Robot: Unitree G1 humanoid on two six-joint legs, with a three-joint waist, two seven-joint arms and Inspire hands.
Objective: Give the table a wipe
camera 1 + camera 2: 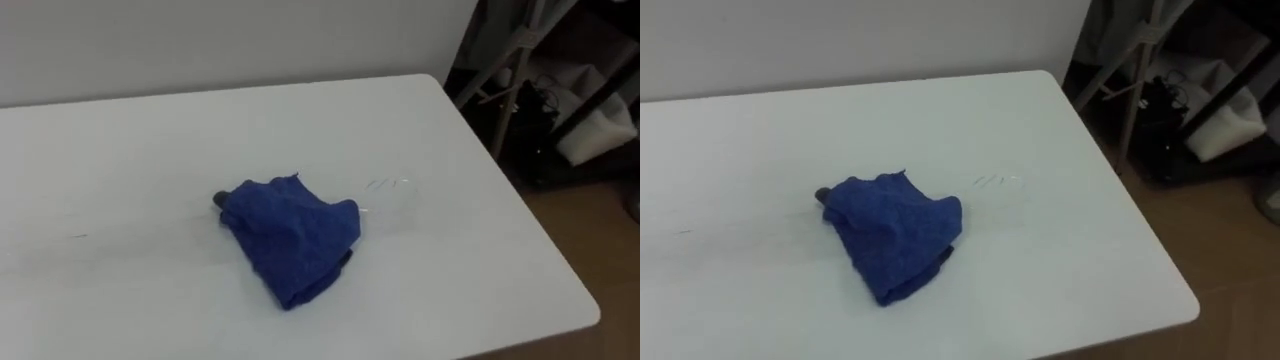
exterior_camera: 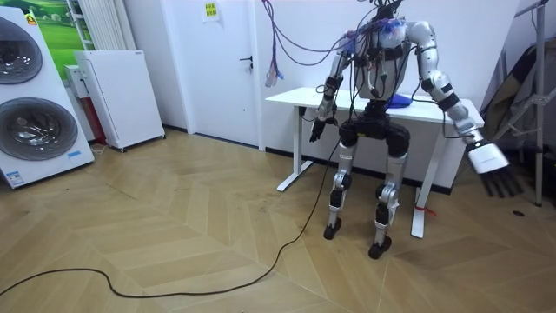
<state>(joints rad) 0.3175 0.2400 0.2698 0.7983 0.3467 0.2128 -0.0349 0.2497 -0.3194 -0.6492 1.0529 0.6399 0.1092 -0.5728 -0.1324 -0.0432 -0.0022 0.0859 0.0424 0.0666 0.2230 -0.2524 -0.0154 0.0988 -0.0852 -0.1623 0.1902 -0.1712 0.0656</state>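
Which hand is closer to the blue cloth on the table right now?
Left, it seems. The left hand hangs beside the table edge, short of the blue cloth. The right hand is held out low beyond the table's other end, farther off.

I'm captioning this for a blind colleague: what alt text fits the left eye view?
A crumpled blue cloth lies near the middle of a white table, a dark thing peeking out at its left edge. Faint streaks mark the table to its right.

Left robot hand (image 2: 316, 130) hanging low, right robot hand (image 2: 498, 176) outstretched, fingers straight
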